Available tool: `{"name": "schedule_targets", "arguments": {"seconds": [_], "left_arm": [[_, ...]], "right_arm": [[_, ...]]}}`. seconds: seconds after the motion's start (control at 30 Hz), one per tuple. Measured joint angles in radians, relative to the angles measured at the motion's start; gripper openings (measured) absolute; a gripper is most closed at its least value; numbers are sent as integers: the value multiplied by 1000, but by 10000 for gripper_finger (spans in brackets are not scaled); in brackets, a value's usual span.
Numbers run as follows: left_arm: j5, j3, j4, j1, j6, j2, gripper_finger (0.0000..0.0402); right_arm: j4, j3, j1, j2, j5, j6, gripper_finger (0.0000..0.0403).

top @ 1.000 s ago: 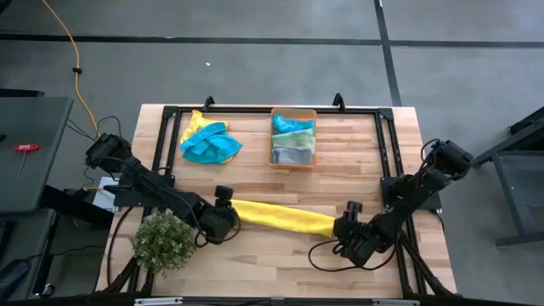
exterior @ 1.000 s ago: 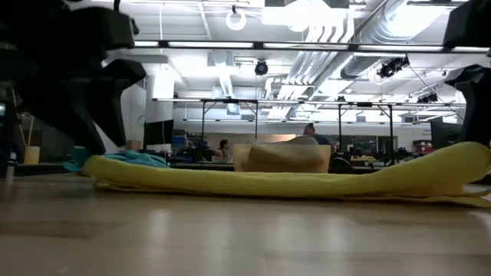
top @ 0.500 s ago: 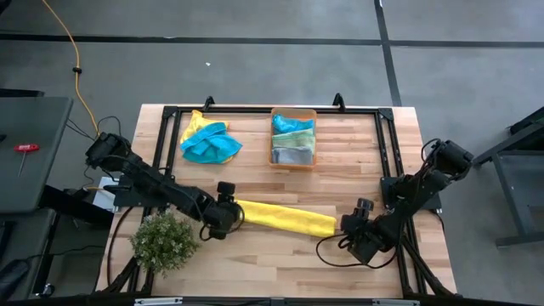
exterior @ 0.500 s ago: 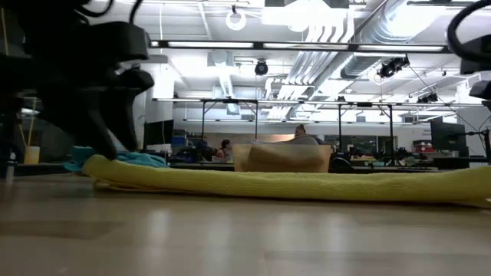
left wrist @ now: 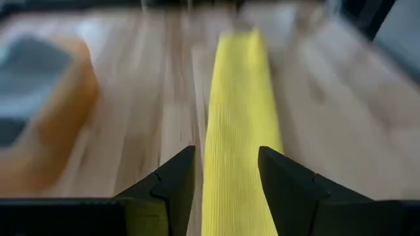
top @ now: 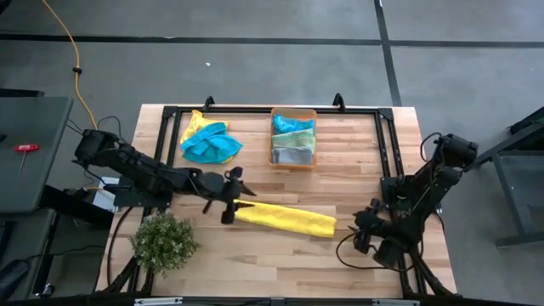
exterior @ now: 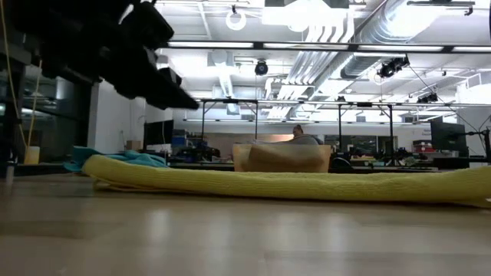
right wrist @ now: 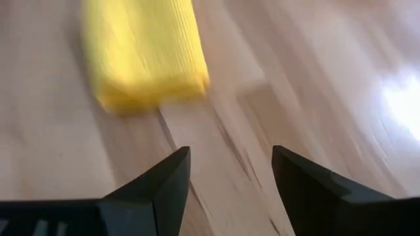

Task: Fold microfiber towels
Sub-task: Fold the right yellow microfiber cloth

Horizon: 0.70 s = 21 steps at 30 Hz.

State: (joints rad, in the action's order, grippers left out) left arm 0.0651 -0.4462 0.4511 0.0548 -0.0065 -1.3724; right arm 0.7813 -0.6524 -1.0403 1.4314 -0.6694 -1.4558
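Grey concrete floor [top: 255, 68], ceiling ducts [exterior: 337, 31]

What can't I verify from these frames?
- How many layers the yellow towel has: too small in the high view, blurred in both wrist views.
- Number of towels in the orange bin: stacked, its wall hides them in the low view.
- Teal towel: heaped, folds unreadable.

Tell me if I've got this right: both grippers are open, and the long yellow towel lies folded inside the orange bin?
Not quite. Both grippers are open, but the yellow towel lies on the bare table, between the left gripper and the right gripper, not in the orange bin. The high view shows this.
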Motion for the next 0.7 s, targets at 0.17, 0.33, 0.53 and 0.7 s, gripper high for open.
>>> {"name": "schedule_targets", "arguments": {"seconds": [0.17,0.33,0.53,0.7], "left_arm": [[-31,87,246,-27,-7,0,154],[-29,119,249,3,-16,-1,154],[21,123,244,30,14,-1,154],[41,123,245,39,18,-1,154]], "right_arm": [[-213,28,-7,-16,-224,-3,206],[-486,94,42,-13,-239,122,206],[-533,124,156,-18,-156,-226,206],[-515,117,231,-61,176,-355,206]]}}
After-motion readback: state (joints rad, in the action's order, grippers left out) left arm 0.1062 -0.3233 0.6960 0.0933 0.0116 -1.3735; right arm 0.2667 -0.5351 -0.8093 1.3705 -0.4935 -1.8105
